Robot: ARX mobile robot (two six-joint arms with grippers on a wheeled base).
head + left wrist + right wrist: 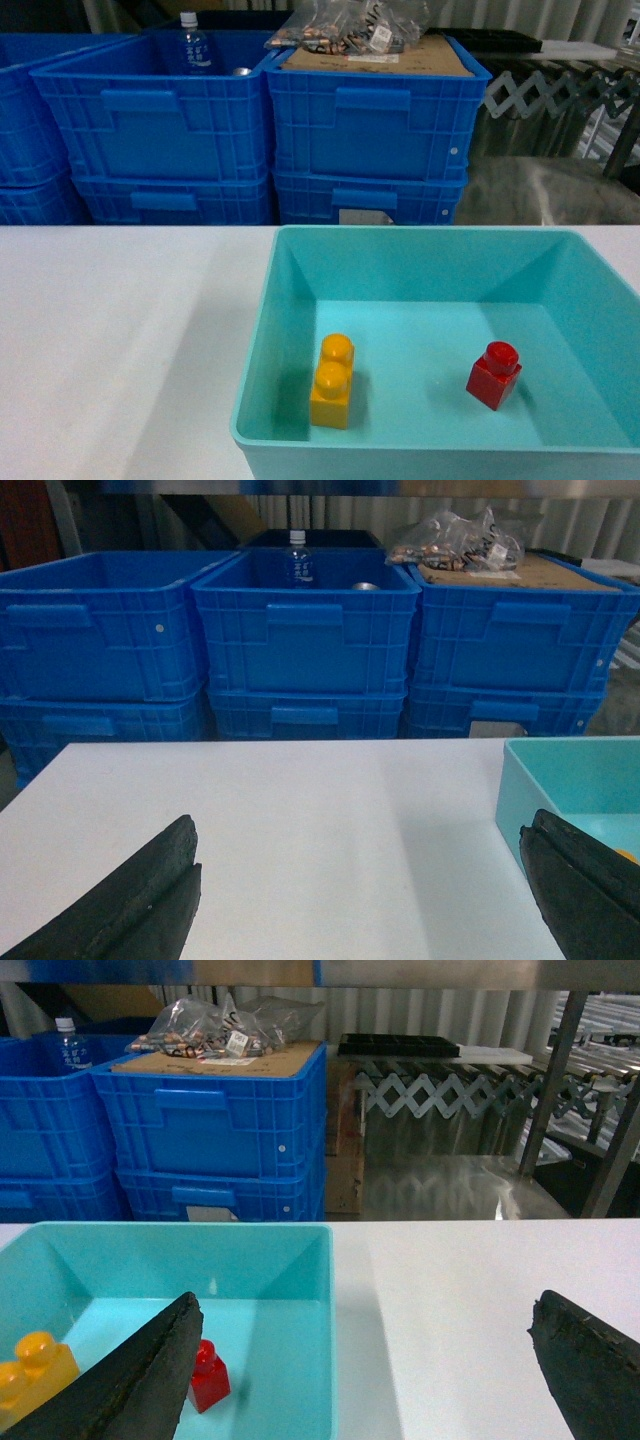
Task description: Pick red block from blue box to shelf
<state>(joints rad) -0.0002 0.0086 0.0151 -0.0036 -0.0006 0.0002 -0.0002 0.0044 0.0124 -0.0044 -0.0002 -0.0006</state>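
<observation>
The red block (494, 375) stands upright on the floor of the light turquoise blue box (268, 330), towards its right side. The head view shows neither gripper. In the right wrist view my right gripper (365, 1303) is open and empty above the box's right rim (330, 1320) and the white table. Its left finger (140, 1380) partly covers the red block (211, 1378). My left gripper (360, 825) is open and empty over the bare table, left of the blue box (545, 770). A steel upright of the shelf (555, 1075) rises beyond the table at the right.
An orange-yellow two-stud brick (333, 381) stands at the box's left wall. Stacked dark blue crates (170, 130) line the far side of the table (120, 330). One holds a water bottle (194, 45). Another carries cardboard and plastic bags (375, 40).
</observation>
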